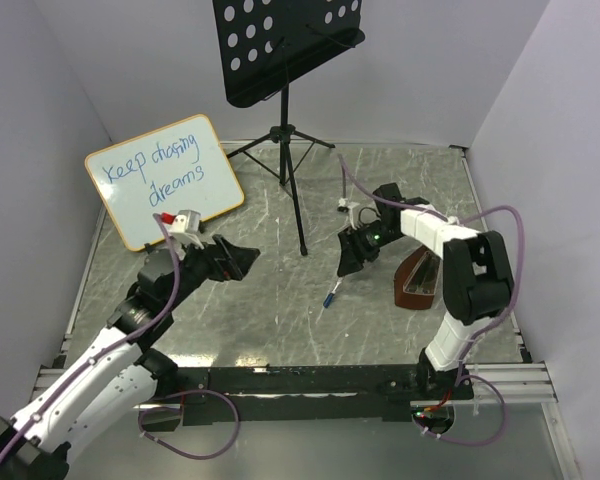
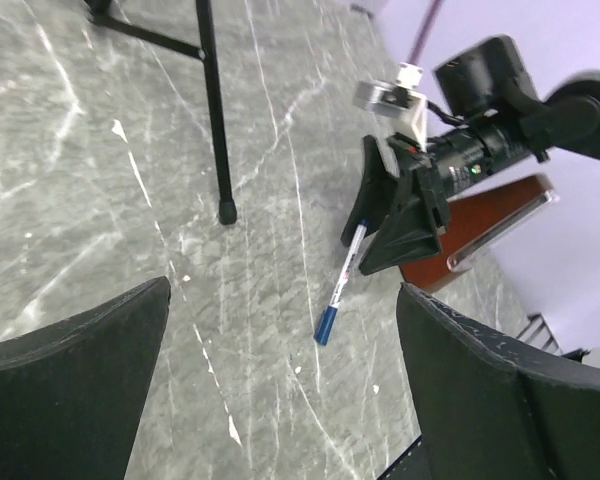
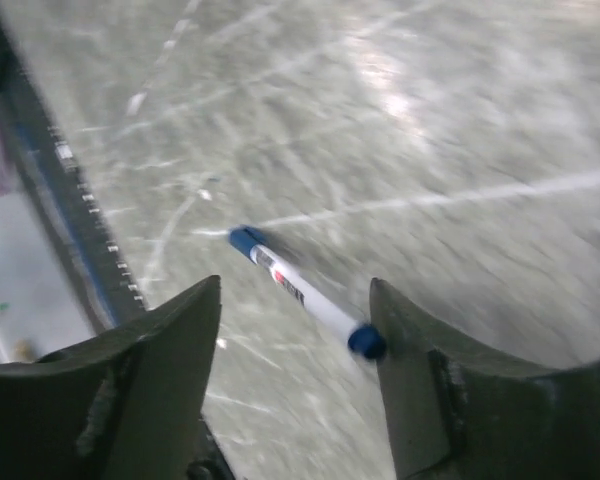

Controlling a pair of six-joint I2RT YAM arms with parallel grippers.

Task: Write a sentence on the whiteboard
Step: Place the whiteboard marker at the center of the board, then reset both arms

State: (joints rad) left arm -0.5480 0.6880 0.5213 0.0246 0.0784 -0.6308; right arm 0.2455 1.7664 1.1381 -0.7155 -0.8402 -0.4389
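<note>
The whiteboard [image 1: 165,180] leans at the back left, its light wooden frame around the sentence [image 1: 163,172], blue lettering in two lines. A white marker with blue cap [image 1: 331,294] lies on the table, also seen as the marker [image 2: 340,285] and the marker [image 3: 302,290]. My right gripper [image 1: 352,260] hovers just over the marker's far end, open; in the right wrist view the right gripper [image 3: 295,335] straddles the marker, whose rear end lies close to the right finger [image 3: 450,390]. My left gripper [image 1: 245,258] is open and holds nothing, left of the marker; its fingers [image 2: 70,390] frame table with the marker's blue end on it.
A black music stand [image 1: 285,45] rises at the back centre, its tripod leg [image 2: 215,110] planted between the arms. A brown wooden block [image 1: 418,280] lies right of the right gripper. White walls close in the marbled grey table [image 1: 280,330].
</note>
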